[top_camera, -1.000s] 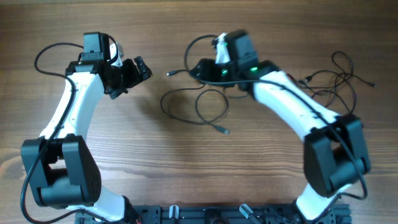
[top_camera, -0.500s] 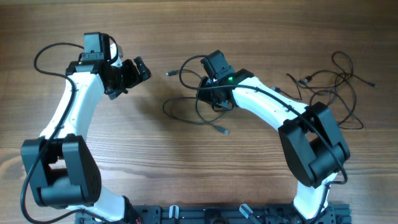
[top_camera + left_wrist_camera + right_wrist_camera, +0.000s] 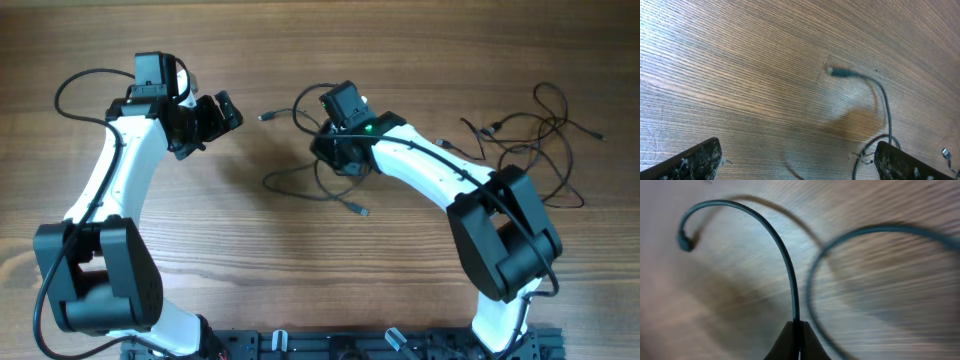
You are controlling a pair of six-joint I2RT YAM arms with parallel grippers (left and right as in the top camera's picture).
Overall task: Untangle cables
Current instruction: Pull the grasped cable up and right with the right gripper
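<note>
Near the middle of the overhead view, the right gripper [image 3: 796, 330] had its jaws clamped on a thin black cable [image 3: 785, 255] looping over the wooden table [image 3: 300, 260]. At upper left, the left gripper [image 3: 212, 125] stood with jaws wide apart, empty. More cables [image 3: 540, 130] lay tangled at upper right.

Overhead looks straight down; wrist cameras sit close above the table [image 3: 300, 270].
</note>
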